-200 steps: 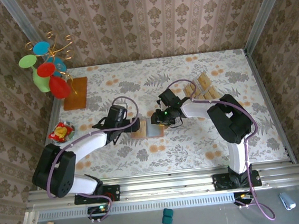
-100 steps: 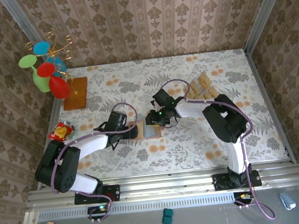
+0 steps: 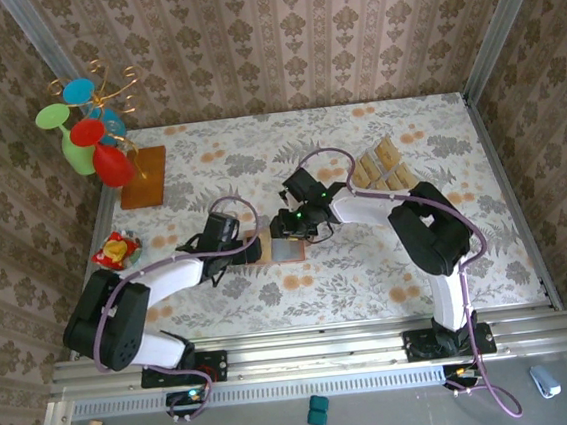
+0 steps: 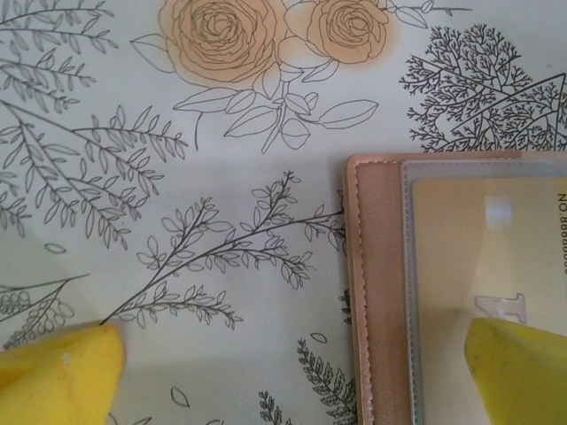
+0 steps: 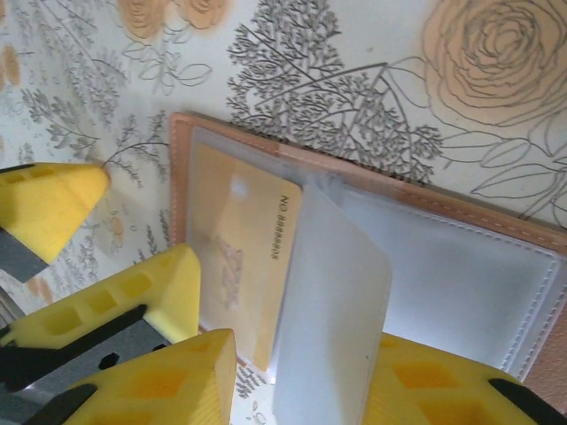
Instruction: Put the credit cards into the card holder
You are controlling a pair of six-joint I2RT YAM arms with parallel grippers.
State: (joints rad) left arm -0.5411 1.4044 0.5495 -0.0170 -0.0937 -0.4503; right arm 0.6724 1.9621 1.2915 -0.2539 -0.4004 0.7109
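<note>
left gripper (image 4: 292,335) wide open, one finger (image 4: 518,372) over the card holder (image 4: 379,292), guessing it's pinning it flat | right gripper (image 5: 306,347) narrowed, clear sleeve (image 5: 332,292) standing between its fingers (image 5: 177,381), can't tell if clamped, probably propping a pocket open | card holder sits mid counter (image 3: 369,265), one card (image 5: 237,257) already in | spare credit cards (image 3: 380,169) far right

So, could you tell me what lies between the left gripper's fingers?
Left wrist view: bare floral tablecloth, then the stitched edge of the card holder, a credit card inside it.
</note>
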